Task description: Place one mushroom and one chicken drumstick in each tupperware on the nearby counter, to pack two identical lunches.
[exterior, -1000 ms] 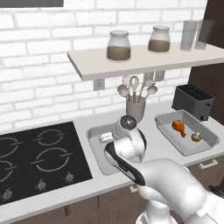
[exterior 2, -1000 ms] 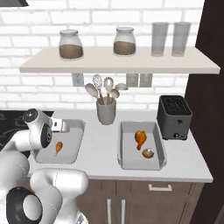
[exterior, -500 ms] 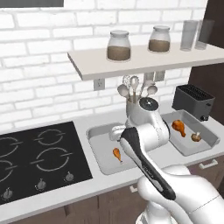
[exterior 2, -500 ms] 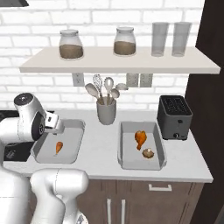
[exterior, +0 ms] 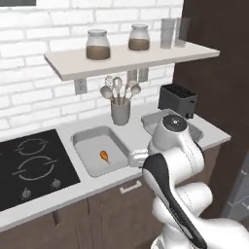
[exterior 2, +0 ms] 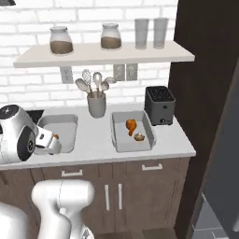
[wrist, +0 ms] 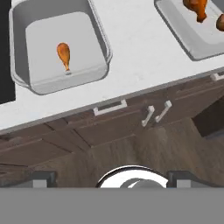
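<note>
The right tupperware [exterior 2: 131, 132], mid-frame, holds a drumstick [exterior 2: 131, 125] and mushroom [exterior 2: 139, 137]; the left tupperware [wrist: 59, 46], upper left, holds only a drumstick [wrist: 64, 54], lacking a mushroom; the gripper [wrist: 111, 177] is released, empty.

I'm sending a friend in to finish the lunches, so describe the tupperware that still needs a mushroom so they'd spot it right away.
Start at the black stovetop set in the pale counter. The tupperware right beside it, in front of the grey utensil holder, is the one. It holds only a chicken drumstick, while the other tupperware by the toaster has a drumstick and a mushroom.
</note>
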Controlling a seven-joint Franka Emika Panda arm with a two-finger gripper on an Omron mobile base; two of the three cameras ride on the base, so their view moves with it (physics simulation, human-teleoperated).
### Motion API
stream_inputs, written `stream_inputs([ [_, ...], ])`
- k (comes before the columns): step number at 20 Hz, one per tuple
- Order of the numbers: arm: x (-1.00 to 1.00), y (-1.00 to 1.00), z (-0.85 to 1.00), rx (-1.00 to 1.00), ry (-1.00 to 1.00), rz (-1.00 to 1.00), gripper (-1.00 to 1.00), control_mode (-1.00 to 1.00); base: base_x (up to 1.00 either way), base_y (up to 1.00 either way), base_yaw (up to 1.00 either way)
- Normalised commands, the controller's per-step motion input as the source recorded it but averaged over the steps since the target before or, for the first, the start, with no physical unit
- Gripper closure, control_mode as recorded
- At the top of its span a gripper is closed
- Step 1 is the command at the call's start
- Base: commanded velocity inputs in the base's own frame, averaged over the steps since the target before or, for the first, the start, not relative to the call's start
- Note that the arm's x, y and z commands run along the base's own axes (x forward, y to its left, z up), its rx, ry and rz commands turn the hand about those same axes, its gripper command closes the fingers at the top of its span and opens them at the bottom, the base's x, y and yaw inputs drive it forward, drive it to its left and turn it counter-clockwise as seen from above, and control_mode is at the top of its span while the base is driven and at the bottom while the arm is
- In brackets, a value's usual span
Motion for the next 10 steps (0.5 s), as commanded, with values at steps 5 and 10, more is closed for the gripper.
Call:
stream_inputs([
  [5, 0.0, 0.0, 0.0, 0.0, 0.0, 0.0, -1.0, 1.0, -0.87, 0.0, -0.8],
  [10, 0.0, 0.0, 0.0, 0.0, 0.0, 0.0, -1.0, 1.0, -0.73, -0.03, -0.81],
])
